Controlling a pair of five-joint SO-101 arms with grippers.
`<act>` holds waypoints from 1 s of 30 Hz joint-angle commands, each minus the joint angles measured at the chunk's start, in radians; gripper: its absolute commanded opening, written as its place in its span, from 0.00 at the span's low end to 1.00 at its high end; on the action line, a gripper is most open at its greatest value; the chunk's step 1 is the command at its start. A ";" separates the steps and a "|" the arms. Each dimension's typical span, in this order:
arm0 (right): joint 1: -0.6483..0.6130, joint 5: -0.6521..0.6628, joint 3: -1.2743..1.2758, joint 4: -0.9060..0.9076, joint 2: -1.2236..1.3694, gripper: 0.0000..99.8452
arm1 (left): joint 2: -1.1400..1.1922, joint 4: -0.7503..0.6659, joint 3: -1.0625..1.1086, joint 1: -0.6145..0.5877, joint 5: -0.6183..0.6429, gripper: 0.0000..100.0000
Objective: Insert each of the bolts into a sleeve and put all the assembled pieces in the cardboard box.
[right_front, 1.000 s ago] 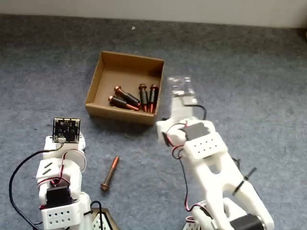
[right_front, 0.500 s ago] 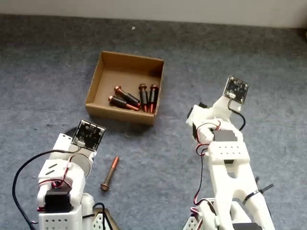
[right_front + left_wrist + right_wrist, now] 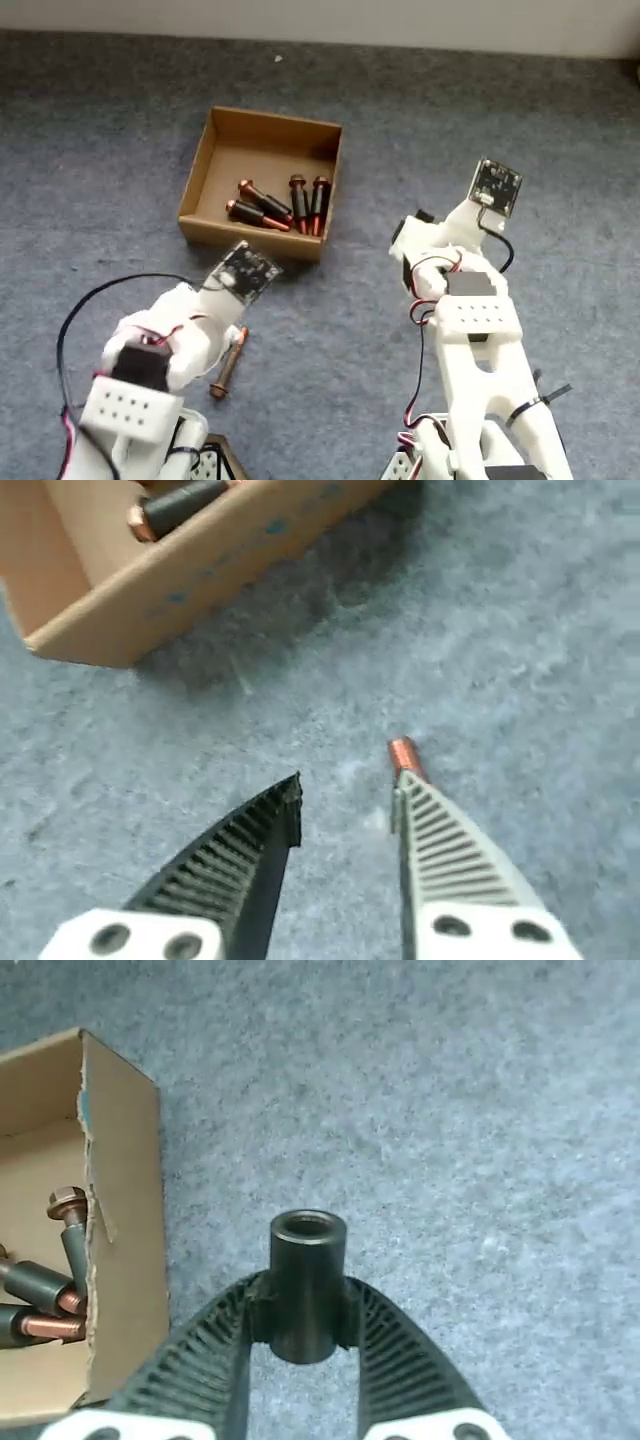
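**High view.** A loose bolt [image 3: 228, 364] lies flat on the grey carpet [image 3: 520, 100], just in front of the cardboard box [image 3: 250, 238]. Its long axis runs with the head toward the arm bases and the shank tip toward the box, leaning slightly right. Four assembled pieces [image 3: 280, 205] lie inside the box. The left arm [image 3: 160, 345] is just beside the bolt. The right arm [image 3: 470, 320] stands well apart from it, right of the box.

**Left wrist view.** This view adds the finger detail. The left gripper [image 3: 345, 788] is spread over bare carpet. The bolt's copper tip pokes out just beyond the light finger [image 3: 440, 850].

**Right wrist view.** The right gripper [image 3: 306, 1295] pinches a black sleeve [image 3: 305, 1260]. The sleeve's axis lies along the fingers, with its open bore facing away from the wrist.
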 commanded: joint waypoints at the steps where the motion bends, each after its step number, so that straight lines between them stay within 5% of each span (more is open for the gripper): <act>1: 0.012 -0.005 -0.007 -0.021 -0.035 0.01 | 0.309 -0.002 -0.093 0.027 0.040 0.22; 9: 0.012 -0.005 -0.007 -0.021 -0.035 0.01 | 0.725 -0.137 -0.196 0.027 0.044 0.22; 16: 0.012 -0.003 -0.007 -0.021 -0.035 0.01 | 0.967 -0.184 -0.329 0.028 0.048 0.12; 20: 0.012 -0.003 -0.007 -0.021 -0.035 0.01 | 1.044 -0.187 -0.397 0.008 0.198 0.11; 30: 0.012 -0.003 -0.007 -0.021 -0.035 0.01 | 1.066 -0.187 -0.550 -0.341 0.267 0.11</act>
